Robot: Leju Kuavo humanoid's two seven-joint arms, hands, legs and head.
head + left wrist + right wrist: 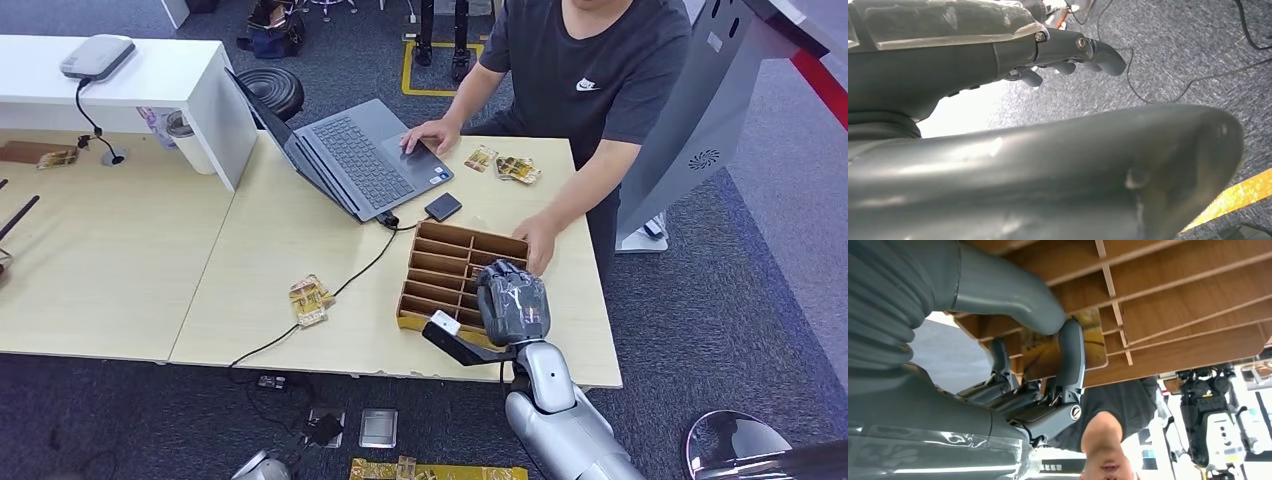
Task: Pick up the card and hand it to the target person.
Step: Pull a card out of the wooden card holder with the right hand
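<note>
Here the right hand (512, 300) is over the near right corner of the wooden divided tray (440, 262), and the step in hand looks like lifting a card out of it. In the right wrist view the card (1093, 340), yellow and printed, lies flat against the tray's wooden slats, pinched between the thick grey thumb (1003, 295) and a dark finger (1071, 357), so that hand (1013, 390) grasps the card.

To do this well, I judge the hand should keep the pinch firm and draw the card out along its slot, clear of the thin dividers, before turning toward the person. The card is thin and would likely slip or bend if dragged across a divider edge. The person's hand (538, 243) rests on the tray's far right corner, just beside the robot's hand, so the lift should rise away from it, not sweep through it.

Relative to the tray: the laptop (350, 155) sits beyond its far left, with the person's other hand (432, 133) on it; a small dark device (443, 207) lies just beyond the far edge; loose cards (311, 299) lie to its left on the table (290, 225), and more cards (505, 165) lie well beyond it by the person (590, 70).

The left hand (1068, 60) hangs over grey carpet, well away from the tray, fingers apart and lightly curved, holding nothing.
</note>
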